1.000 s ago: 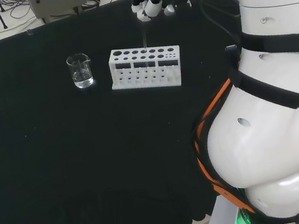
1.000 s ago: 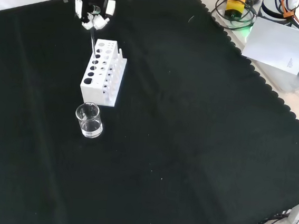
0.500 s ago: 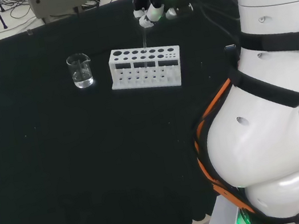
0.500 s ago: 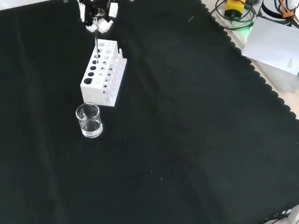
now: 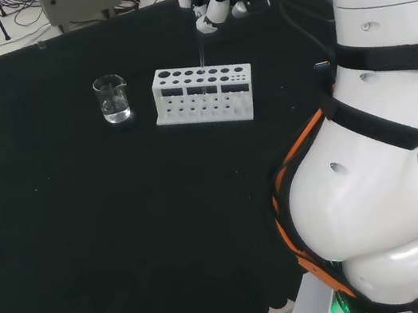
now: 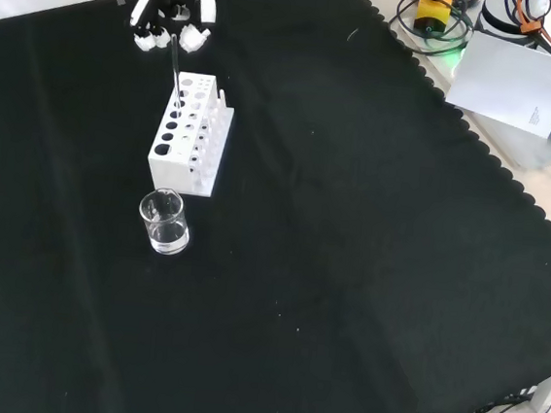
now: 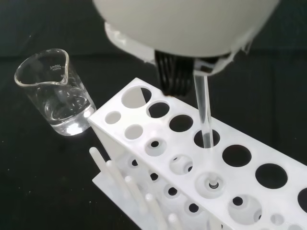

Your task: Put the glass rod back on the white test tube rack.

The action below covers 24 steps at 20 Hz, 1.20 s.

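Note:
The white test tube rack stands on the black cloth. The thin glass rod stands almost upright in one of its back-row holes, with its lower end on the rack's lower plate. The hand hovers just above the rod's top. In the front view its fingertips are spread to either side of the rod and apart from it. The hand is open.
A small glass beaker with a little clear liquid stands just beyond the rack's end, to its left in the head view. The arm's white links fill the head view's right.
The fingers that pinched the rod's top have spread apart and let it go. The hand has stayed at about the same height, and the rod stays standing in the rack.

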Tool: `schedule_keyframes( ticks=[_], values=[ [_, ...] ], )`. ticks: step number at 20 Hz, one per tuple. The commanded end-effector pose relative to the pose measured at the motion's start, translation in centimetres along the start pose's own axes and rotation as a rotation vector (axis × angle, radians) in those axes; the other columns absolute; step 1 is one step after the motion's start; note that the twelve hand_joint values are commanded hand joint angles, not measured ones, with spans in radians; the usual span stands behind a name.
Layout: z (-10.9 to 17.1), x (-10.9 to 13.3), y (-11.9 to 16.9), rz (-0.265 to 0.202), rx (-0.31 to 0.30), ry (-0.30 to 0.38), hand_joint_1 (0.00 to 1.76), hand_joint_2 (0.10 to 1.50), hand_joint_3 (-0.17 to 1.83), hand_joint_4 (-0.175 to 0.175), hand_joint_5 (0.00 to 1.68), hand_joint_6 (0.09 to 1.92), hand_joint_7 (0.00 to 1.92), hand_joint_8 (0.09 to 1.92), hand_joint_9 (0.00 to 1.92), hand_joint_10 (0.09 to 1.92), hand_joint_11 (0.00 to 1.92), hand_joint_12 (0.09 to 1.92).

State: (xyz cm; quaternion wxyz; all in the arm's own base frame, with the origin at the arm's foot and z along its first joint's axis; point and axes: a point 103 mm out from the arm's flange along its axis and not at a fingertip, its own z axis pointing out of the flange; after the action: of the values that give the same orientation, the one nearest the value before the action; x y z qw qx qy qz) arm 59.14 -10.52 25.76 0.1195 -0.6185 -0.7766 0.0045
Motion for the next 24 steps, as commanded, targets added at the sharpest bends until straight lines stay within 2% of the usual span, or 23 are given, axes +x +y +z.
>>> schedule_keyframes(
  ticks=[1, 13, 24],
  values=[
    [-0.8, -0.4, -0.7, 0.003, -0.012, -0.004, 1.35, 0.39, 0.89, -0.175, 0.57, 0.90, 1.20, 0.56, 1.91, 0.63, 1.92, 1.06],
    [-3.9, -0.3, -2.2, 0.004, -0.061, -0.023, 1.36, 0.38, 0.87, -0.175, 0.55, 0.88, 1.18, 0.56, 1.92, 0.62, 1.92, 1.12],
    [-5.2, 0.2, -3.4, 0.002, -0.083, -0.036, 1.36, 0.39, 0.86, -0.175, 0.58, 0.87, 1.17, 0.56, 1.92, 0.62, 1.92, 1.14]
  ],
)
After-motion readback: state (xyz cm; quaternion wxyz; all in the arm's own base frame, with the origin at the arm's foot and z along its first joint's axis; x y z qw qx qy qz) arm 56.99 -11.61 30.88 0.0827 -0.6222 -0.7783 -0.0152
